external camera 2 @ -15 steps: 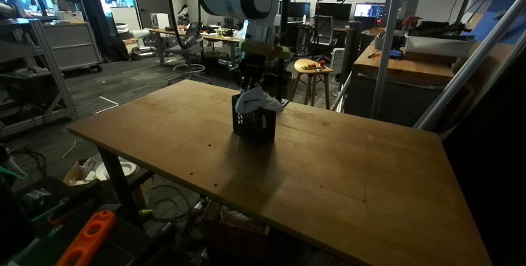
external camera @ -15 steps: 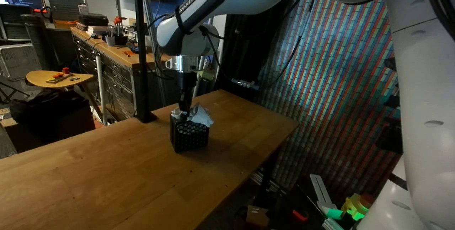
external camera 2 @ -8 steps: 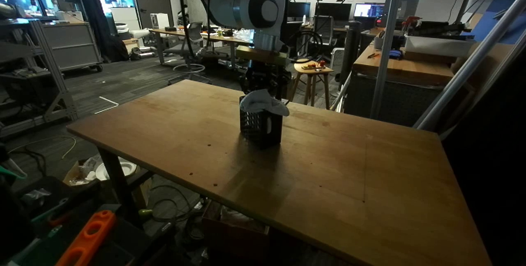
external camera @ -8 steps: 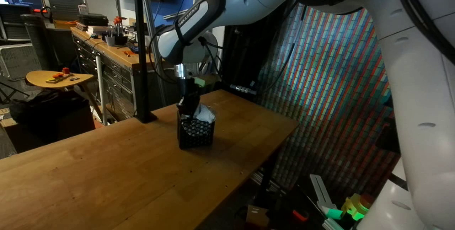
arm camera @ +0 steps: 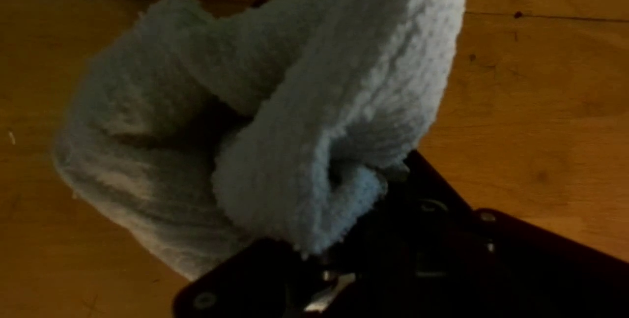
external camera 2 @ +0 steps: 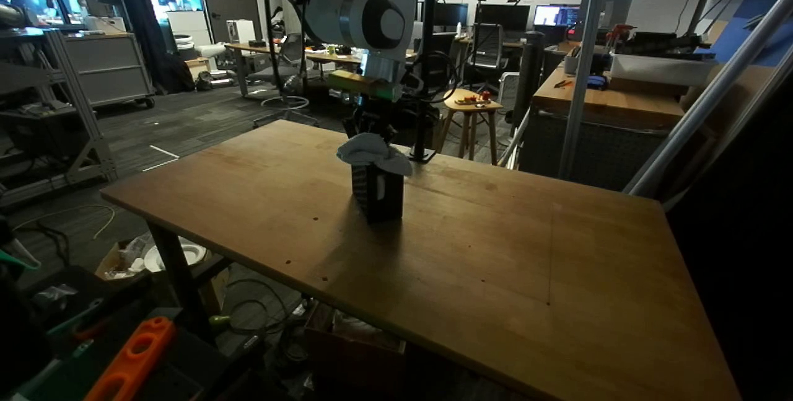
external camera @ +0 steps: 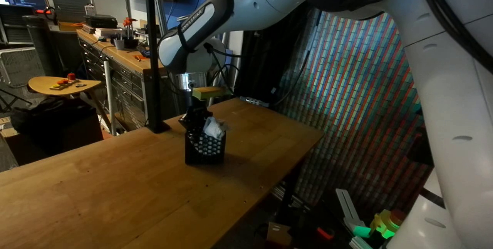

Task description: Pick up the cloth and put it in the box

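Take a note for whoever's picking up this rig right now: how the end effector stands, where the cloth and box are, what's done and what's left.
End effector: shut, apparently on a fold of the cloth, at the mouth of the box.
Cloth: bunched over the box's top, part hanging outside; how much is inside is hidden.
Box: standing on the table.
Done: cloth picked up and brought to the box.
Left: probably tuck in the overhang, release, lift clear without dragging it back out.
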`<control>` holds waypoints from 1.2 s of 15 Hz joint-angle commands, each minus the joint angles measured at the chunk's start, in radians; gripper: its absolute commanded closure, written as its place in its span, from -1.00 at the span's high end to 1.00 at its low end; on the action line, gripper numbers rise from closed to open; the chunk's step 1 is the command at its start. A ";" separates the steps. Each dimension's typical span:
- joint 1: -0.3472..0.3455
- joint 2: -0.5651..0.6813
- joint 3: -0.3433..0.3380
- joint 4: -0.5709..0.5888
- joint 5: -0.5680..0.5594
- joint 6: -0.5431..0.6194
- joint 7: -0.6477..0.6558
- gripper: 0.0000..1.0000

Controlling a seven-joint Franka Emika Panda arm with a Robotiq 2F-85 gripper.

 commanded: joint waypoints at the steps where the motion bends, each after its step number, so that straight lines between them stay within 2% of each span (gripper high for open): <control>1: -0.001 0.007 0.008 -0.018 0.051 0.003 0.060 -0.83; 18: 0.013 -0.304 -0.022 -0.147 -0.025 -0.053 0.095 -0.80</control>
